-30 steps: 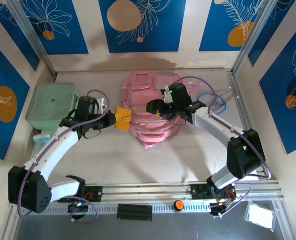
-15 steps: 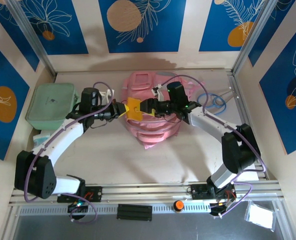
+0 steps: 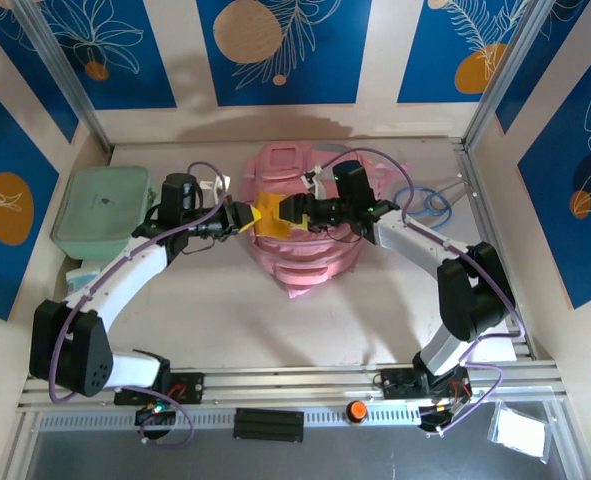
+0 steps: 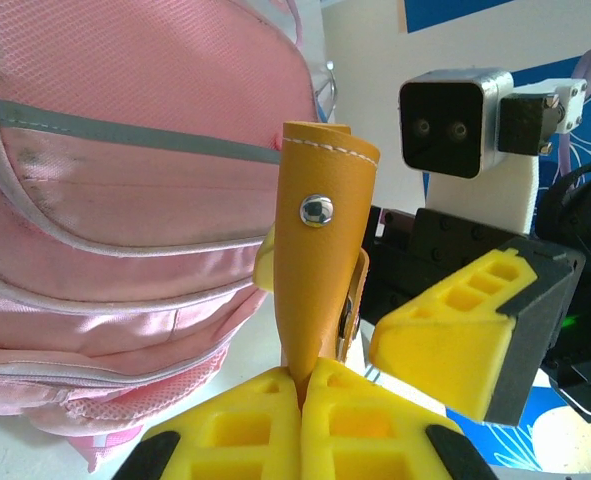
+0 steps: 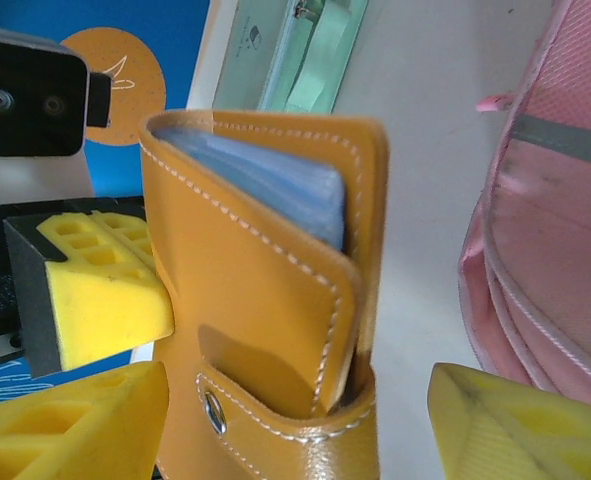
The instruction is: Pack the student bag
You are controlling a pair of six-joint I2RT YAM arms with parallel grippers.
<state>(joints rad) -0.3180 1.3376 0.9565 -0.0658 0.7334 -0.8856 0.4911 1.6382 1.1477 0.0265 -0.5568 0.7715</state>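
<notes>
Left arm stretched rightward, my left claw [image 3: 245, 219] clamped on yellow wallet [image 3: 266, 214] above student bag [image 3: 305, 262]. Right arm stretched leftward, right claw [image 3: 287, 211] agape, straddling wallet.

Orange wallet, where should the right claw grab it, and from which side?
Grip the free end of the orange wallet across its flat leather faces, coming from the side opposite the left claw, which pinches the other end. The right claw straddles it, open.

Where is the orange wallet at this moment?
The wallet is mid-table in the top view, over the left edge of the bag, pinched by the left gripper, with the open right gripper around it.
</notes>
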